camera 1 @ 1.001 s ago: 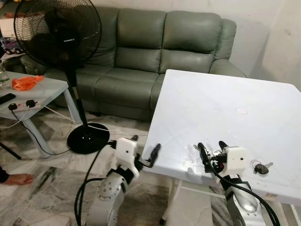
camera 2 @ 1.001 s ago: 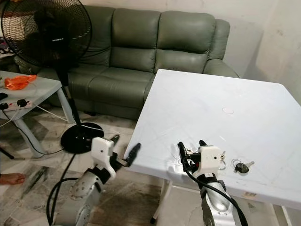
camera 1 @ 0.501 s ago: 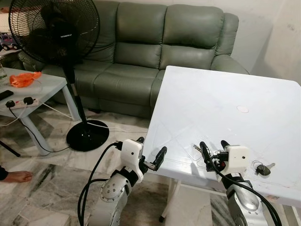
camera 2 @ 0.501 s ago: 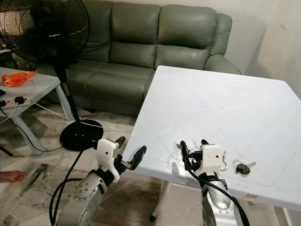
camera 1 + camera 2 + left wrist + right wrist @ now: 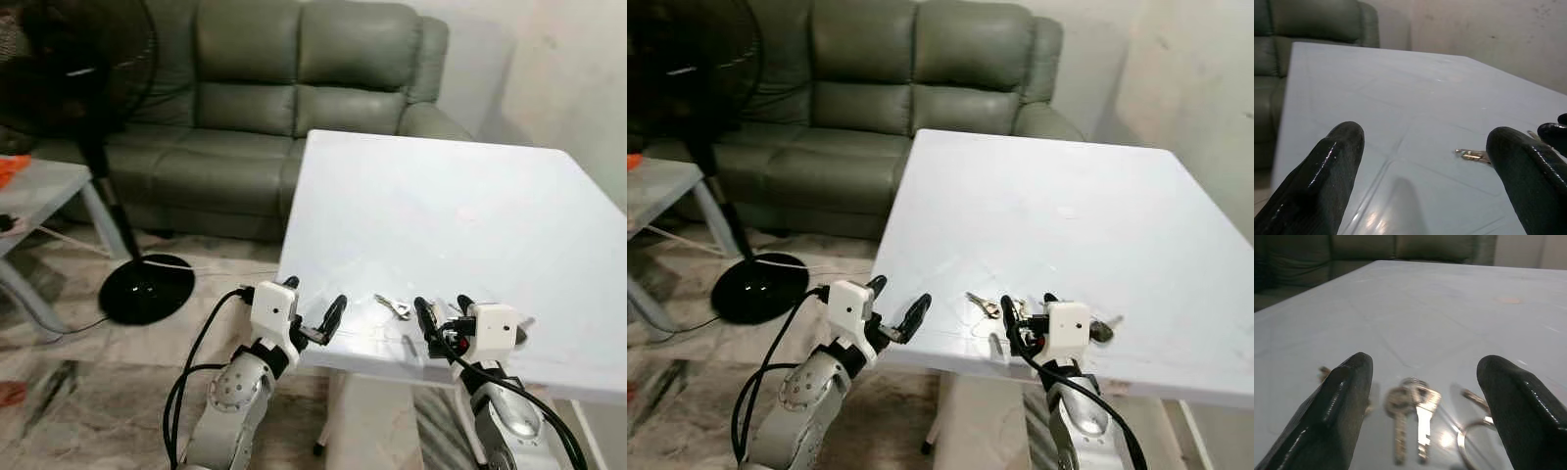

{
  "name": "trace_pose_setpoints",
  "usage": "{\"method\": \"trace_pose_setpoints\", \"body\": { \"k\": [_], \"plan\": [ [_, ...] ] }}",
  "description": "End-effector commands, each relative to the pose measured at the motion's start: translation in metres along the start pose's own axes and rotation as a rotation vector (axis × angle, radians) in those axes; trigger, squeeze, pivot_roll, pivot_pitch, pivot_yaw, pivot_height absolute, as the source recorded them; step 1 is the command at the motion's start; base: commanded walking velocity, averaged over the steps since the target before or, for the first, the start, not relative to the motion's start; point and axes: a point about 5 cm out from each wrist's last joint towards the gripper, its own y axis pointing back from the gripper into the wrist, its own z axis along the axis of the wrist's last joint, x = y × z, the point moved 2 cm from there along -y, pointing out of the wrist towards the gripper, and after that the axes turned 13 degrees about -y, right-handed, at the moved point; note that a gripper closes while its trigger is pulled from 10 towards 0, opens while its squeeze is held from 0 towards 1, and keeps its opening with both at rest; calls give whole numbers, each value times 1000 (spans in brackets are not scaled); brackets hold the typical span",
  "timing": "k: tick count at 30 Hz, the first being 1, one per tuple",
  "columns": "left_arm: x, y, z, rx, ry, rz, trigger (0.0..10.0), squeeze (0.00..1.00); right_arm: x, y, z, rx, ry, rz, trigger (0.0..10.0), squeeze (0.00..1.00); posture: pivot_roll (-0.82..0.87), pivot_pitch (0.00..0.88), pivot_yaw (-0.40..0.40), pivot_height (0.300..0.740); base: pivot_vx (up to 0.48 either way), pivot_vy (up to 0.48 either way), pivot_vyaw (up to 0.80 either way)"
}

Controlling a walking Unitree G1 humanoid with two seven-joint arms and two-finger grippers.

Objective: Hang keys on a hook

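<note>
White plastic bench now sits more squarely ahead than half a second ago: the whole view has swung toward it, so the fan slides to the left edge and the green sofa stays beyond the far edge. I judge that as the robot closing in for the pickup, with grasping not yet begun and no hook seen so far.

Left pincer hovers at the bench's near left edge, its two black fingers spread wide with nothing between them, touching nothing.

Keys lie flat on the bench near its near edge: a loose silver key just left of the right pincer, and the bunch with its ring straight in front of it.

Right pincer hangs low over the bench, fingers wide apart and empty, framing the keys in its wrist view but apparently not yet touching them. A dark fob lies just right of its white housing.
</note>
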Motion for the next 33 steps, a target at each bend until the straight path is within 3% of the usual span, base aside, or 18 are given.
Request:
{"method": "trace_pose_setpoints", "body": {
  "k": [1,9,13,18,22,33],
  "plan": [
    [0,-1,-2,8,-7,11,10000,0,-1,-1,3,-2,-6,4,10000,0,-25,0,-52,740,0,0,-700],
    [-2,-1,-2,5,-14,-7,10000,0,-1,-1,4,-15,-3,12,10000,0,-23,0,-55,740,0,0,-656],
    [-8,-1,-2,7,-38,-47,10000,0,0,-1,6,-23,9,14,10000,0,-23,0,-55,740,0,0,0],
    [-28,3,2,-24,-43,-183,10000,0,7,-5,7,-18,-1,27,10000,0,-21,0,-57,740,0,0,0],
    [-31,5,1,-21,-50,-197,10000,0,8,-7,6,-10,-10,17,10000,0,-21,0,-57,740,0,0,0],
    [-40,13,0,-12,-25,-219,10000,0,-1,-17,8,7,-4,-181,10000,0,-27,39,-67,740,0,0,0]
  ]
}}
